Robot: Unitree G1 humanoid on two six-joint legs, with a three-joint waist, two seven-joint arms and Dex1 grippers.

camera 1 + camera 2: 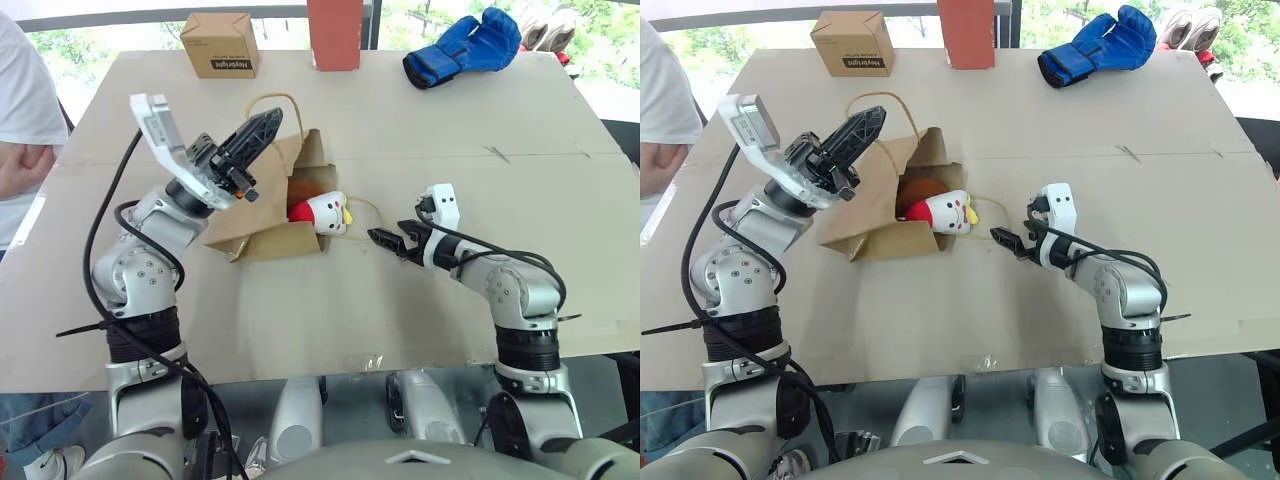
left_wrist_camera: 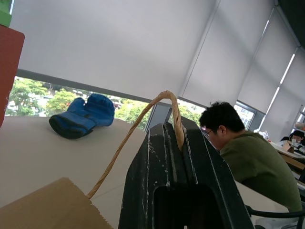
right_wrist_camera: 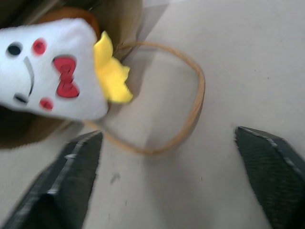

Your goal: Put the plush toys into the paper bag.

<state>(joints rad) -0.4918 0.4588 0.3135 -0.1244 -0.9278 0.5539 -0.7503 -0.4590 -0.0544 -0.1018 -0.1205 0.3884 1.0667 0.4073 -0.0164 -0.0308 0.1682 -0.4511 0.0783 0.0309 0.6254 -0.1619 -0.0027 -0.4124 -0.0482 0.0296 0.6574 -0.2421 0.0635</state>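
- R gripper (image 3: 174, 179) nearest, fingers spread, empty, just short of bag mouth.
- Paper bag (image 1: 262, 222) on its side on table (image 1: 400, 130); white toy (image 1: 327, 212) poking out, orange-brown toy (image 1: 923, 192) inside.
- L gripper (image 1: 268, 128) pinching bag handle (image 2: 172, 112), lifted.

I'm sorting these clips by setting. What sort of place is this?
Probably an office or lab used for robot trials: roller blinds over big windows, a person seated at a desk nearby, and a cardboard-covered table.
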